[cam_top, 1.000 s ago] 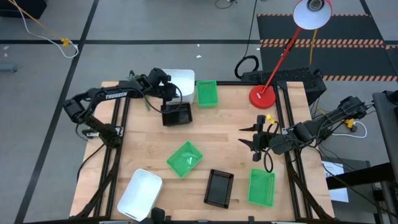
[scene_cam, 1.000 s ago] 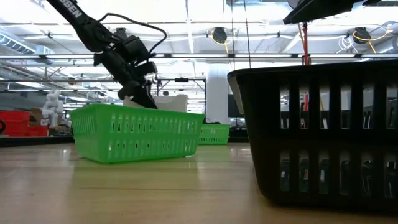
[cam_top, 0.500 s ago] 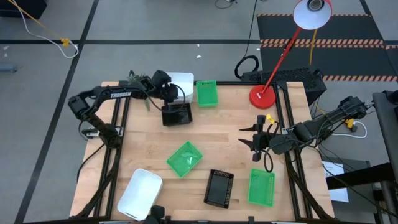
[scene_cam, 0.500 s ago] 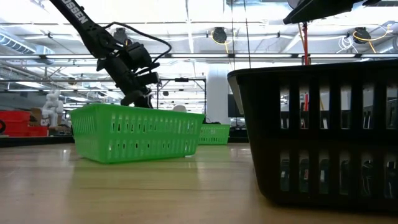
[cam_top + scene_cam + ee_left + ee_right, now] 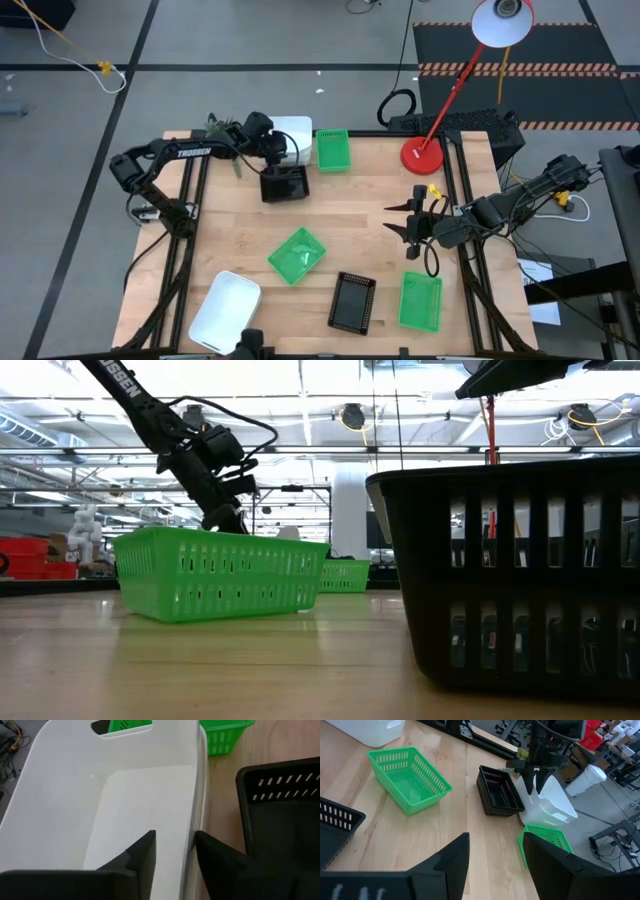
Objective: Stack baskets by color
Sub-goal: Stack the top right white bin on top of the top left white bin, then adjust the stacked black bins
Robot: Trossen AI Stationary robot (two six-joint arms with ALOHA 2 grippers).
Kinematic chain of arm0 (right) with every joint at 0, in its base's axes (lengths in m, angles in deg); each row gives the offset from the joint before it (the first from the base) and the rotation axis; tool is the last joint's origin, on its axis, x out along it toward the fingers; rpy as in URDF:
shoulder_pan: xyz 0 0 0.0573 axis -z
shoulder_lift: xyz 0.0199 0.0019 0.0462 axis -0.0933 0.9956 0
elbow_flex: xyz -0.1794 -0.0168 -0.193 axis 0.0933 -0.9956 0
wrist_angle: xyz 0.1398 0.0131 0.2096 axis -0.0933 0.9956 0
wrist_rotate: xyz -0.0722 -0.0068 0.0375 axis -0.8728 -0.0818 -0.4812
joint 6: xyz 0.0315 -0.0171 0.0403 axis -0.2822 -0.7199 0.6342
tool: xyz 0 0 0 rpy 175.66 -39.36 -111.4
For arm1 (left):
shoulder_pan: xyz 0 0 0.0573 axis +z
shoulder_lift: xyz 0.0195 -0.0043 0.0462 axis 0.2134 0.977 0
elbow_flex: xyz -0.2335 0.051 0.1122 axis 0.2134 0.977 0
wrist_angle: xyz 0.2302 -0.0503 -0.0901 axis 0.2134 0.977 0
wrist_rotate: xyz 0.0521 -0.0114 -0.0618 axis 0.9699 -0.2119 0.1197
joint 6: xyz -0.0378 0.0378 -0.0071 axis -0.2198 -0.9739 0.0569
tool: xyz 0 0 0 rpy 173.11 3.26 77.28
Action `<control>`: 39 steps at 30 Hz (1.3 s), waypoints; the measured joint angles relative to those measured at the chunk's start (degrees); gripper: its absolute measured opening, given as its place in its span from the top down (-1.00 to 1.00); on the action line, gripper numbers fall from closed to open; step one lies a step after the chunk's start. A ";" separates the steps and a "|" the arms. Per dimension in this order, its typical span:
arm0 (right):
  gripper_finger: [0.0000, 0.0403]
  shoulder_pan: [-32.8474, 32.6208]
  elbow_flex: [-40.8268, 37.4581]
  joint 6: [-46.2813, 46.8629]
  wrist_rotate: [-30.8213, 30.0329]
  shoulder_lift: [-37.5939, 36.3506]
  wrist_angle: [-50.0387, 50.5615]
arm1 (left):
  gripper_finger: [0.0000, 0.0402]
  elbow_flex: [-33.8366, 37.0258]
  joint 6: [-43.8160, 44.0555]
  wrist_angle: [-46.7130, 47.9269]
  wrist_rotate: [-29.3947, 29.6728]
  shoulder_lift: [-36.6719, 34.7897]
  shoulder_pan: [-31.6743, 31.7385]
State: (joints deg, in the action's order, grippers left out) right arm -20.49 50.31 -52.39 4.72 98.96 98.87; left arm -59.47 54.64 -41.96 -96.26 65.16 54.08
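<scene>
My left gripper (image 5: 276,152) stands open at the table's far left, astride the side wall (image 5: 196,815) of a white basket (image 5: 294,134). One finger (image 5: 142,851) is inside the basket and the other (image 5: 212,854) outside. That basket rests on the table beside a black basket (image 5: 284,184) and a green basket (image 5: 332,150). Another green basket (image 5: 297,254), a black one (image 5: 352,301), a third green one (image 5: 420,302) and a white one (image 5: 225,312) lie nearer. My right gripper (image 5: 410,228) hangs open above the table's right side, holding nothing.
A red lamp base (image 5: 422,155) stands at the far right, its arm slanting up over the table's edge. Bare wood lies in the table's middle and along its left side. In the low view a black basket (image 5: 510,580) fills the near right.
The white basket, raised at my left gripper's tips a second ago, has sunk. In the low view it is now almost hidden behind the green basket. My left gripper has tipped and rolled slightly over it. My right arm has kept still.
</scene>
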 joint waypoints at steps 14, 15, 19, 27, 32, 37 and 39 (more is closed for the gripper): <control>0.12 0.00 0.00 0.02 0.00 0.00 -0.01 | -0.03 0.00 0.50 -0.77 -0.01 0.01 -0.29; 0.12 0.00 0.00 0.02 0.00 0.00 0.00 | -0.04 0.00 0.64 -0.79 -0.04 0.00 -0.29; 0.12 0.00 0.00 0.02 0.00 0.00 0.00 | -0.06 0.00 1.76 -0.77 -0.13 -0.06 -0.31; 0.12 0.00 0.00 0.02 0.02 0.00 -0.02 | -0.07 -0.02 2.91 -0.74 -0.26 -4.20 -1.38; 0.12 0.00 0.00 0.07 0.02 0.00 -0.02 | -0.06 -0.04 6.37 2.14 0.66 -9.73 -3.67; 0.12 0.00 0.00 0.41 0.04 0.00 -0.02 | -0.06 -0.09 12.12 11.11 0.66 -14.28 -11.44; 0.12 0.00 0.00 0.38 0.02 0.00 0.00 | -0.06 -0.09 14.30 14.01 1.49 -14.67 -15.92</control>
State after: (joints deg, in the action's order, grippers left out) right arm -20.49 50.31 -52.01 4.75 98.96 98.86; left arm -59.56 68.94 -27.96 -94.77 50.50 38.16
